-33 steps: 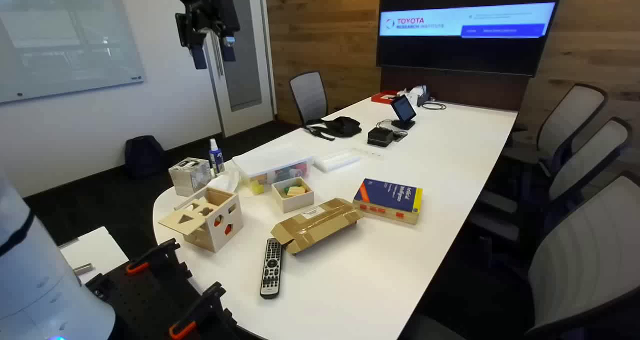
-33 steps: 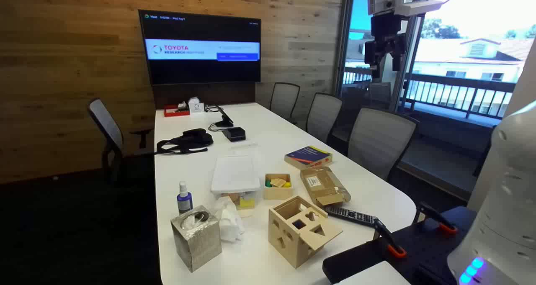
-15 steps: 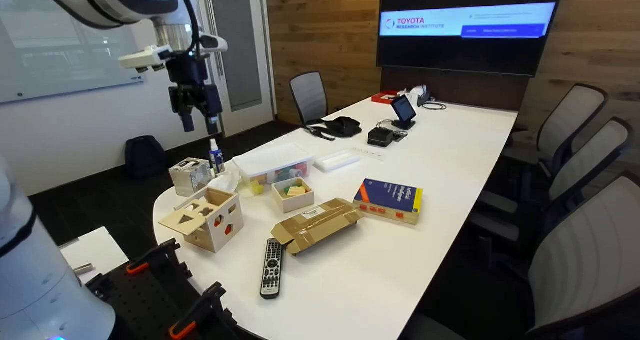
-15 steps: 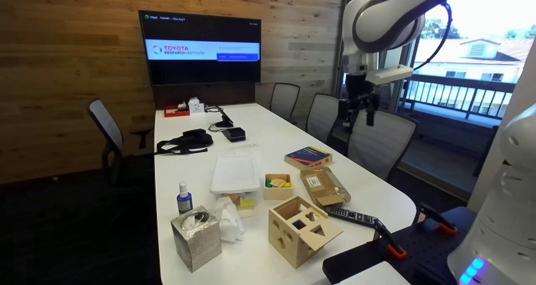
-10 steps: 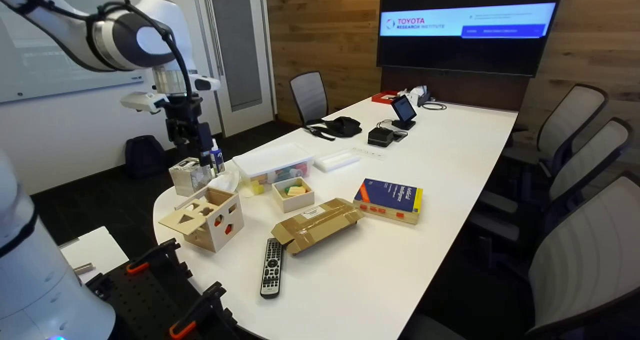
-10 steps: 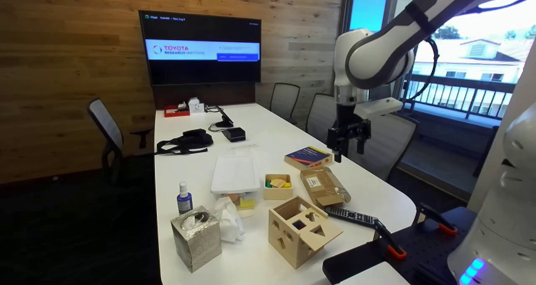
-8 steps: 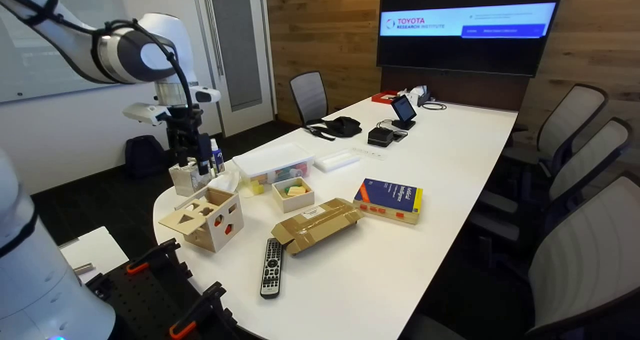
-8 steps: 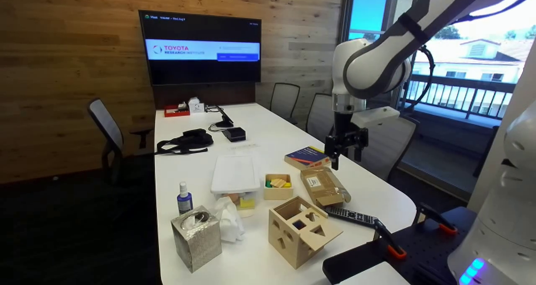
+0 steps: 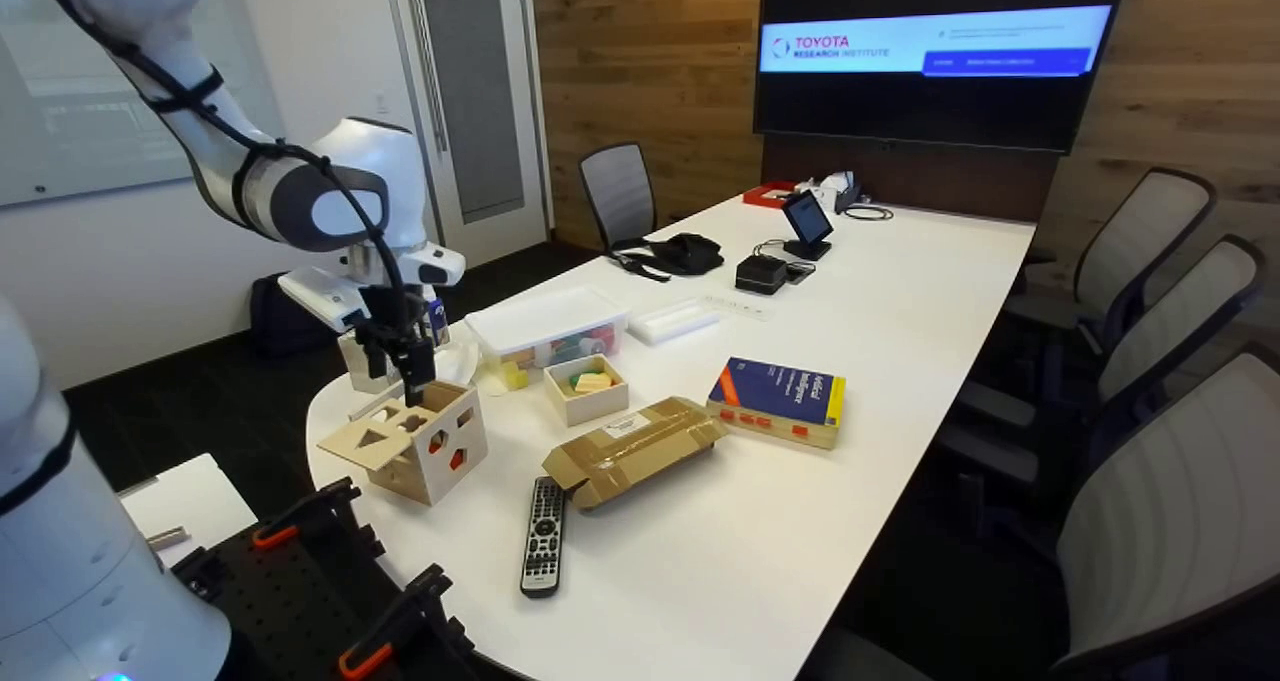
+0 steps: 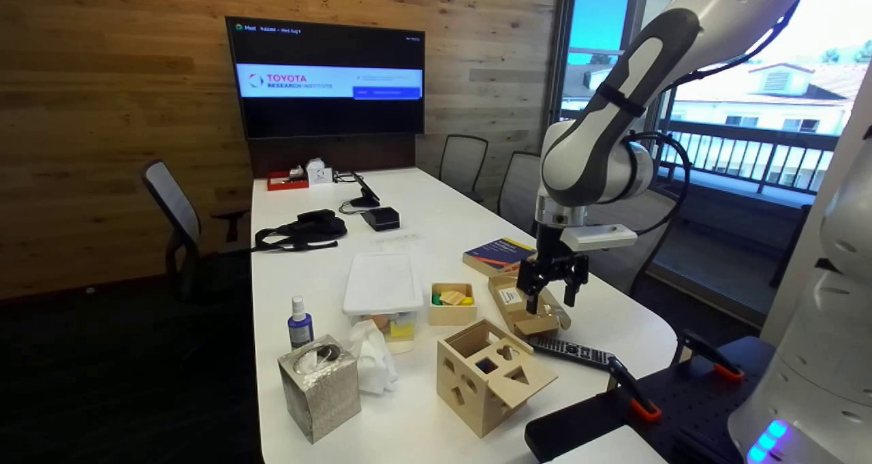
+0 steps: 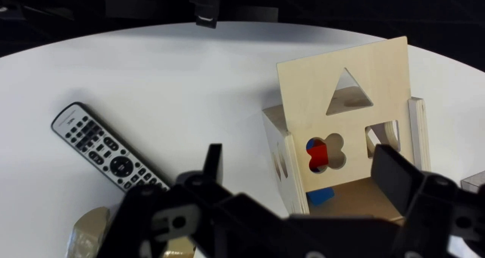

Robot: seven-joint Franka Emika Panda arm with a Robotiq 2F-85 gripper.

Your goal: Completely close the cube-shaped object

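The tool [image 10: 551, 302], spread wide and empty, has been lowered toward the wooden cube [image 10: 477, 401] on the bench [image 10: 409, 423]. With the top panel [image 11: 341, 124] jutting out, closing is judged not yet begun.

The cube-shaped box [image 11: 352, 123] is made of smooth, matt wood, visibly layered at its edges. The claw [image 10: 551, 304] is finished in matt black. A soft sheen is shown by the worktop [image 9: 700, 541]. A textured, metallic-looking finish is seen on the tissue box [image 10: 323, 396], cardboard on the carton [image 9: 630, 458], smooth plastic on the remote [image 11: 110, 150], and grained wood on the wall [image 10: 116, 110].
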